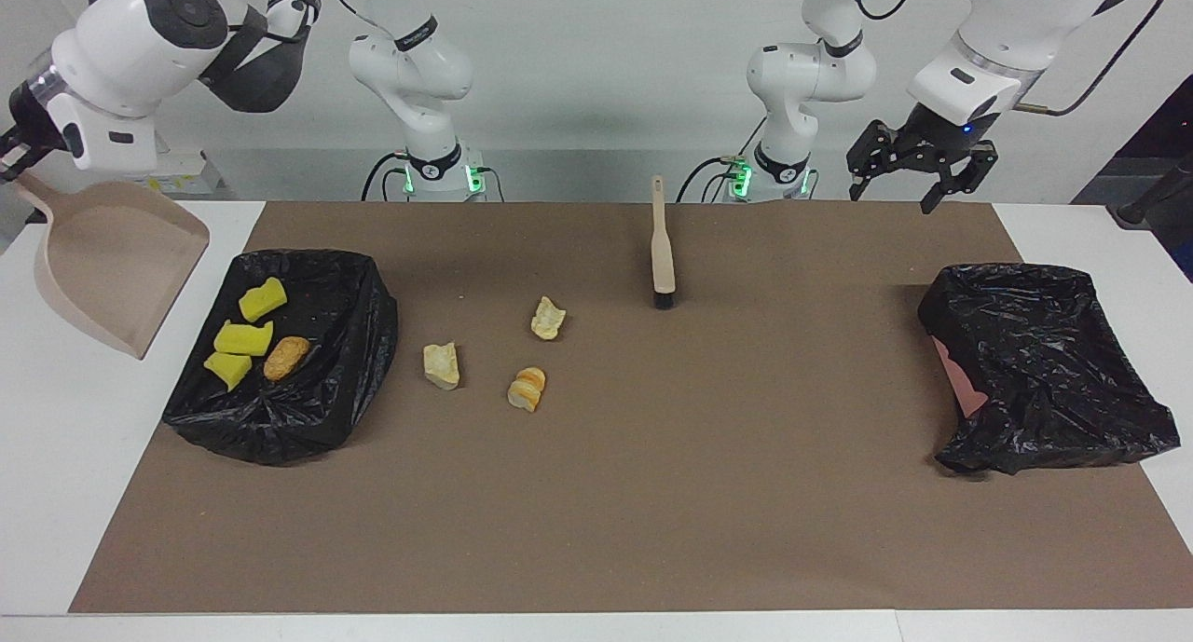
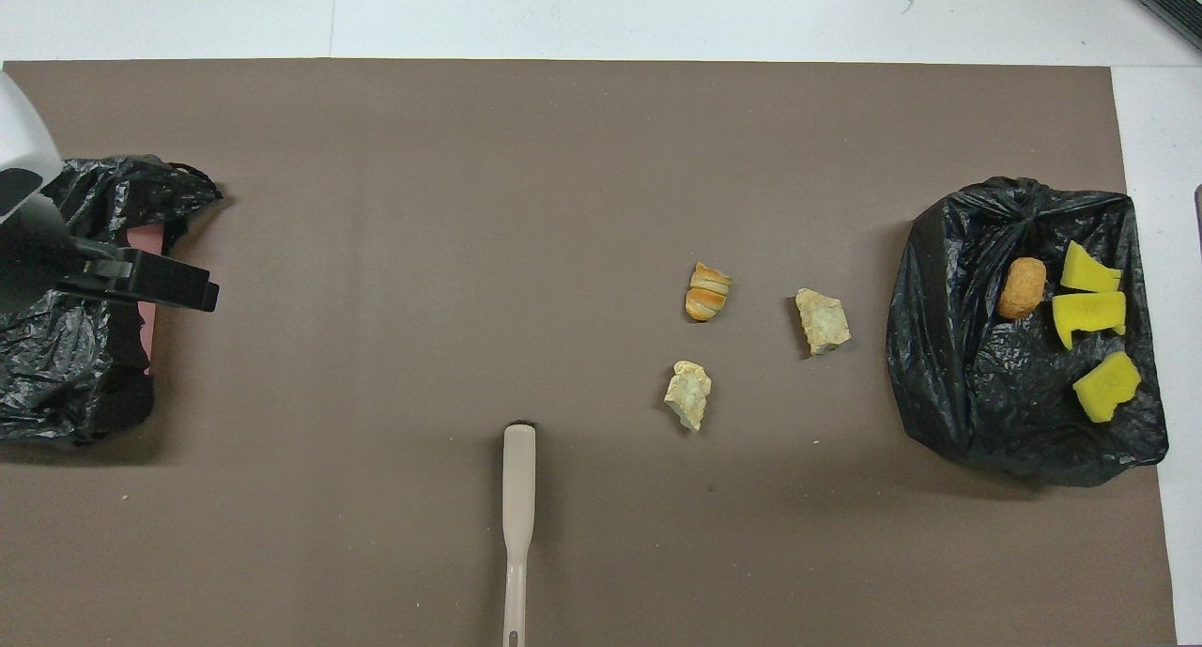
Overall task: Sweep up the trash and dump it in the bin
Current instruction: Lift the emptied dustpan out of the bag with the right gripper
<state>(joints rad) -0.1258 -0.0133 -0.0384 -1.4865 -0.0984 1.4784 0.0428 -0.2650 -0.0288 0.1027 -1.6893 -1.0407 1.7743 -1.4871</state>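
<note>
While overhead view misses it, right tool (image 1: 13,157) clamps dustpan (image 1: 107,265) handle; left tool (image 1: 909,181) spread apart

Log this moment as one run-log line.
right gripper: holds dustpan raised beside bin | in bin: four scraps | on mat: three scraps | brush: lying untouched | left gripper: open, waiting

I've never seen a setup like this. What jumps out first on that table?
Bright yellow chunks and a golden-brown lump lie in a black-lined bin at the right arm's end. Beside it the right gripper holds a beige dustpan aloft. Three pale bread-like pieces still lie on the brown mat.
</note>
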